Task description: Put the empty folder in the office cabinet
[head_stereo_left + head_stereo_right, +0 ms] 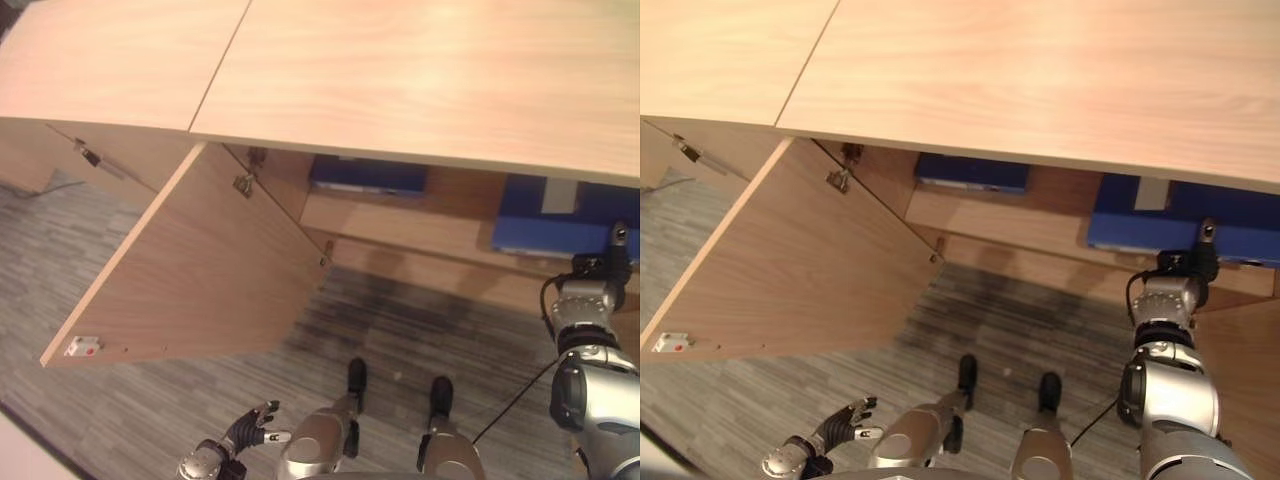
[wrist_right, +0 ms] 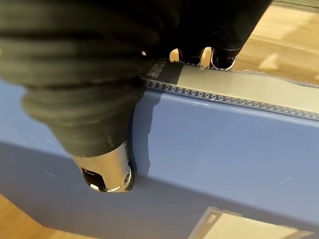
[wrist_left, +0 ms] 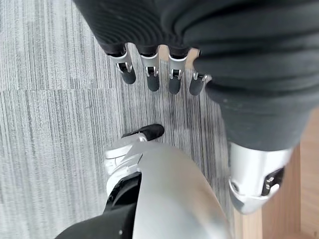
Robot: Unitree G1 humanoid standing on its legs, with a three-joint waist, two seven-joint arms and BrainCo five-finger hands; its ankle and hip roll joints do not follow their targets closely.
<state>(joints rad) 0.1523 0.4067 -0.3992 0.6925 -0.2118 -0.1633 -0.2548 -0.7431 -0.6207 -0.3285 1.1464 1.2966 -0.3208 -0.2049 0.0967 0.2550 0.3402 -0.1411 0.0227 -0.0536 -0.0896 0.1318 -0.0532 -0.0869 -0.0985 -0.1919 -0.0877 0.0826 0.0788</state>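
While right hand (image 2: 149,74) grips one, two folders (image 1: 368,176) inside cabinet (image 1: 420,90).

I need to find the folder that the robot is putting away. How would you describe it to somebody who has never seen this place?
Start at the long wooden cabinet and look under its top, past the open door, onto the shelf inside. Two blue folders lie there. The one you want is the blue folder at the robot's right, where the right hand grips it; the other folder lies untouched further left.
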